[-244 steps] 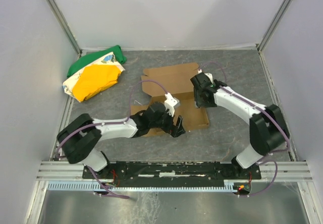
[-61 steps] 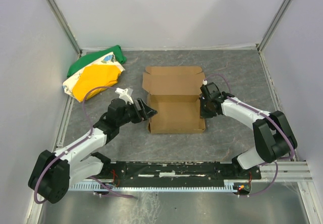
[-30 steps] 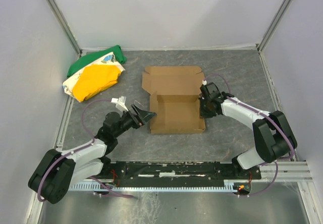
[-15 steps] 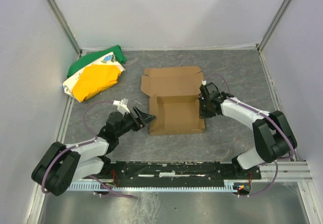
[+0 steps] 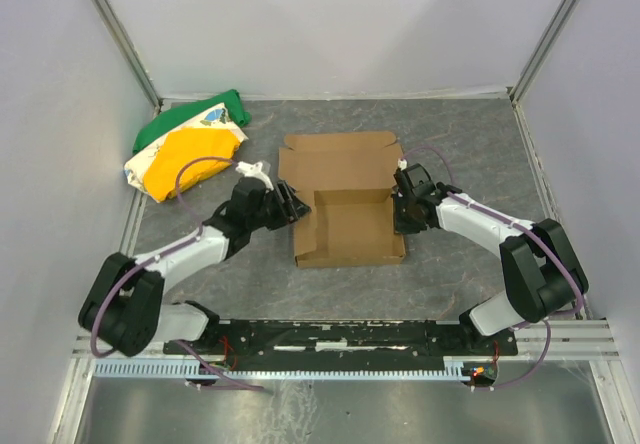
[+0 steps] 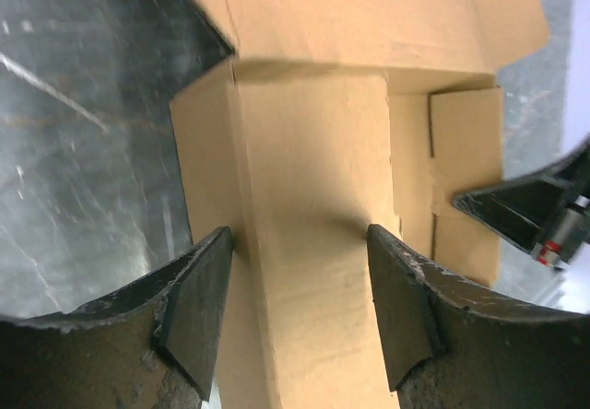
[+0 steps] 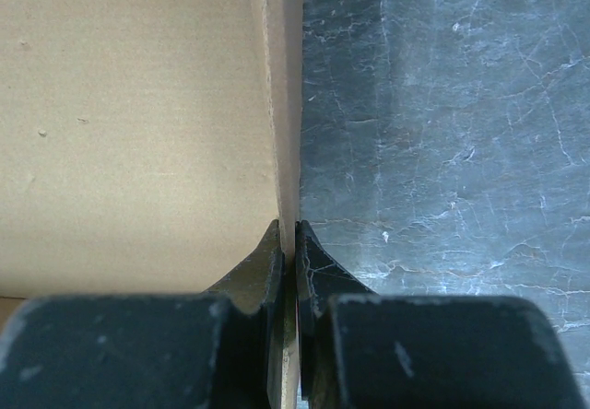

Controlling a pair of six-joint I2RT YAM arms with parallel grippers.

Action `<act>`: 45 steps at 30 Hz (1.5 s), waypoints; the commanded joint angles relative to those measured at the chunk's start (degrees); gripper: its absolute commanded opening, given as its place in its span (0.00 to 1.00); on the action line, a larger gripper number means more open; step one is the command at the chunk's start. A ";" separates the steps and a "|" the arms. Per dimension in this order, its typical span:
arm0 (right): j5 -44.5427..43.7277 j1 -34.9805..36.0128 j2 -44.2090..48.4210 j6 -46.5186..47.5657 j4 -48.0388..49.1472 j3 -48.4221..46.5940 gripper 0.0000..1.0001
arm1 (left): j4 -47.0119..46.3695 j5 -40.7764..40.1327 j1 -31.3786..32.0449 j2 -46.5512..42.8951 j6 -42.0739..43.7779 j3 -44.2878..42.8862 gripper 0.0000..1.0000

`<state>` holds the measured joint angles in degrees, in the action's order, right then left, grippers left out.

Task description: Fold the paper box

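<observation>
Paper box [image 5: 350, 229] of plain brown cardboard, a die-cut sheet partly formed into a shallow rectangular tray, is laid near the middle of the grey marbled tabletop [image 5: 470, 154], between the two arms. Its broad lid panel [image 5: 340, 159] is spread out towards the far side, while the tray part is set nearer the arm bases. The left hand [image 5: 288, 206] is positioned at the left side of the paper box, at the corner where the tray meets the lid panel. In the left wrist view its jaws are seen spread apart. One black finger [image 6: 195, 309] is placed on the outside of the raised left side wall [image 6: 309, 243] and the other on the inner side, so that the wall is straddled. Whether the cardboard is actually pressed by those fingers cannot be told. The right hand [image 5: 402, 209] is closed on the upright right side wall [image 7: 288, 105] of the paper box. In the right wrist view the thin cardboard edge is pinched between the two dark fingertips, with the tray floor seen to its left and bare tabletop to its right. A bundle of green, yellow and white cloth [image 5: 185, 154] is seen at the far left corner of the tabletop, well apart from the paper box.
</observation>
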<state>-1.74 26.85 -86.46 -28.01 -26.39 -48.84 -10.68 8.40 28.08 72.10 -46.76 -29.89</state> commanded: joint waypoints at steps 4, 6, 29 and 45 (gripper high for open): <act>0.98 1.37 -2.43 -0.73 0.65 0.79 0.06 | 22.25 -6.93 3.31 14.58 15.75 -15.92 0.59; 0.72 1.42 -2.44 -0.78 0.40 0.63 0.06 | 23.98 -8.95 5.55 17.31 16.61 -17.74 0.55; -1.77 1.55 -0.74 -0.99 -0.64 1.11 0.06 | 49.31 -41.00 18.84 32.56 14.51 -35.96 0.03; -4.45 1.63 -0.12 -2.46 -1.75 0.36 0.16 | 50.05 -39.31 18.95 27.47 12.02 -38.80 0.76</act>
<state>-4.19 28.05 -86.52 -29.21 -26.33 -48.93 40.66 -32.75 46.24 104.16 -33.39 -66.74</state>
